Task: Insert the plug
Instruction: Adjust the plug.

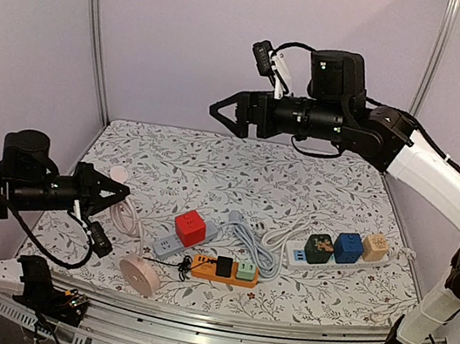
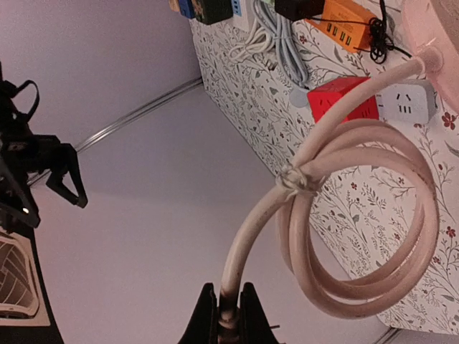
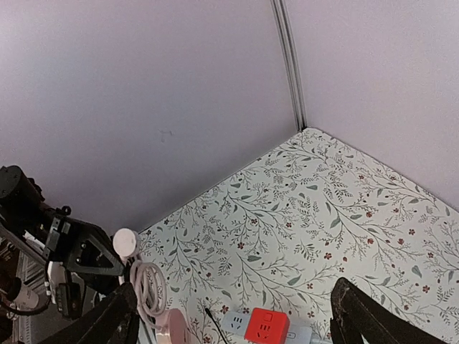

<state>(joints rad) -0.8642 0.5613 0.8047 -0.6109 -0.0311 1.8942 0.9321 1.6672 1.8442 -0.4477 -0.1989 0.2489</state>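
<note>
Your left gripper [image 2: 228,289] is clamped on the pink cable [image 2: 247,229], its two dark fingers pinching the smooth, rubbery cord right at its end. From above, a pale round plug [image 1: 117,172] sits at those fingertips, held above the left edge of the table. You cannot make out its prongs from any view.

Beyond the grip the cable loops into a tidy coil of several turns, cinched by a whitish twist tie [image 2: 294,179]. It then runs to a round, flat pink hub [image 1: 140,273] hanging in the air near the front edge.

Your right gripper [image 1: 225,114] hangs high over the back of the table with its jaws spread wide and nothing between them.

The table wears a matte floral cloth [image 1: 213,169] of grey leaves and small red buds. On it, from left to right:
- a white power strip [image 1: 167,244] carrying a glossy red cube adapter [image 1: 190,227];
- an orange strip [image 1: 225,270] with a black block and a green block plugged in, just in front of the white one;
- a bundled grey-white cord [image 1: 254,238];
- a longer white strip [image 1: 335,258] topped by dark green, blue and beige cubes.
</note>
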